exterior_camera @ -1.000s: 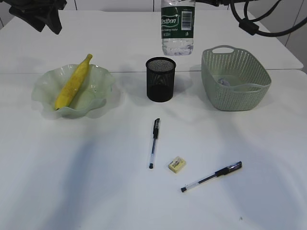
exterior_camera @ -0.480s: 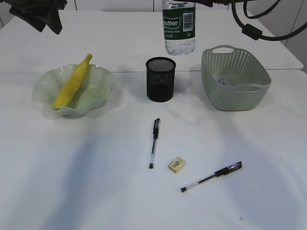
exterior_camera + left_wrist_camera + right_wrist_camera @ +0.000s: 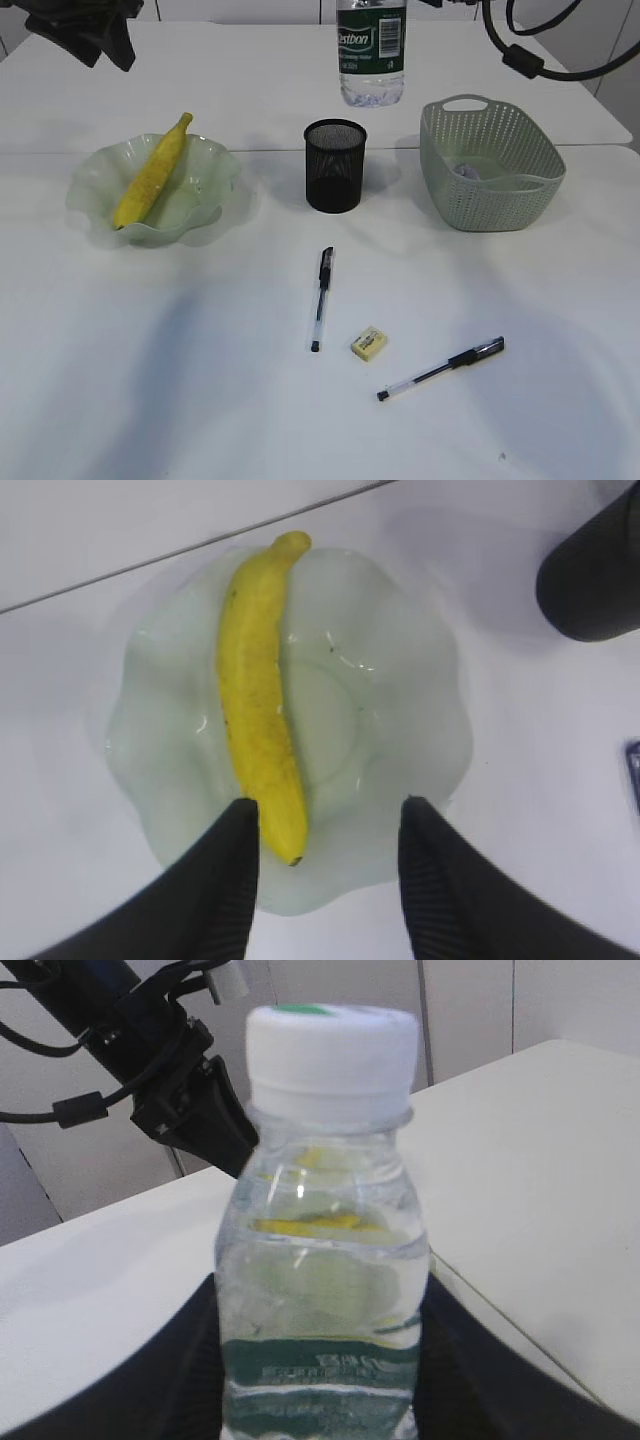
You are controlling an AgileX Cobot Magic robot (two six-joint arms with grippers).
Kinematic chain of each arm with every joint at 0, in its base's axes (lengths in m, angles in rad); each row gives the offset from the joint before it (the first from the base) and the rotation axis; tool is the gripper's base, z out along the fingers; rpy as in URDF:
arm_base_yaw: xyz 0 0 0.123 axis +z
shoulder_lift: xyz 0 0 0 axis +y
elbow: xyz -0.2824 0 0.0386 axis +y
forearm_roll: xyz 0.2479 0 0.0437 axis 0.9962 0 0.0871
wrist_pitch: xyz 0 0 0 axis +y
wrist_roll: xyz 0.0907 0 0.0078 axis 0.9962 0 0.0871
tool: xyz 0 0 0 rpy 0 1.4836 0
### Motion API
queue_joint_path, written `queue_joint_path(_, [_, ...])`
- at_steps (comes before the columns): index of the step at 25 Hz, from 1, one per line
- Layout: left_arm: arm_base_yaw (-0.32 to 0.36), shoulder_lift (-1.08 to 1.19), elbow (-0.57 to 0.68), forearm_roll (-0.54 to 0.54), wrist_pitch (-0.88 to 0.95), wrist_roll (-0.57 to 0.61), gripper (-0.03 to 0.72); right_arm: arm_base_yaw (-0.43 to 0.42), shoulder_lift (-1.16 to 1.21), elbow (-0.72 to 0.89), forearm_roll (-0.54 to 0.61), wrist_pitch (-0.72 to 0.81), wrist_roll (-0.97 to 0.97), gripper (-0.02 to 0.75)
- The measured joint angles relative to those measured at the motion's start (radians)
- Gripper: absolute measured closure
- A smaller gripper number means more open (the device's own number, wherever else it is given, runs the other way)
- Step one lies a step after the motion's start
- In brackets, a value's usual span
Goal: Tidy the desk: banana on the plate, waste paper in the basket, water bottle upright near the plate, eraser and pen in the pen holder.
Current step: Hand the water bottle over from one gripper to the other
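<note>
Right tool (image 3: pixel 320 1360) gripped water bottle (image 3: pixel 371 50) upright, aloft behind pen holder (image 3: pixel 335 165). Left tool (image 3: pixel 325 870) hung open, empty, over banana (image 3: pixel 152 172) on plate (image 3: pixel 205 195). Next: bottle set down beside plate.

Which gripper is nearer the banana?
Left. The left gripper hovers open above the banana on the plate; the right gripper holds the water bottle far across.
</note>
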Motion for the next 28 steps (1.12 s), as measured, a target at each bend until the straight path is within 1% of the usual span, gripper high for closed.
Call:
queue_joint_path(3, [0.0, 0.0, 0.0, -0.028, 0.0, 0.008, 0.371, 0.0, 0.0, 0.0, 0.021, 0.0, -0.013, 0.379])
queue_joint_path(6, [0.0, 0.0, 0.0, -0.033, 0.0, 0.026, 0.371, 0.0, 0.0, 0.0, 0.024, 0.0, -0.053, 0.379])
queue_joint_path(14, [0.0, 0.0, 0.0, 0.025, 0.0, 0.083, 0.371, 0.0, 0.002, 0.0, 0.038, 0.006, -0.147, 0.379])
queue_joint_path(23, [0.0, 0.0, 0.0, 0.033, -0.003, 0.139, 0.369, 0.0, 0.003, 0.0, 0.065, 0.017, -0.161, 0.379])
queue_joint_path(26, [0.0, 0.0, 0.0, 0.028, -0.012, 0.146, 0.357, 0.0, 0.003, 0.0, 0.067, 0.029, -0.161, 0.379])
queue_joint_path(28, [0.0, 0.0, 0.0, 0.005, -0.027, 0.148, 0.341, 0.0, 0.003, 0.0, 0.067, 0.038, -0.161, 0.379])
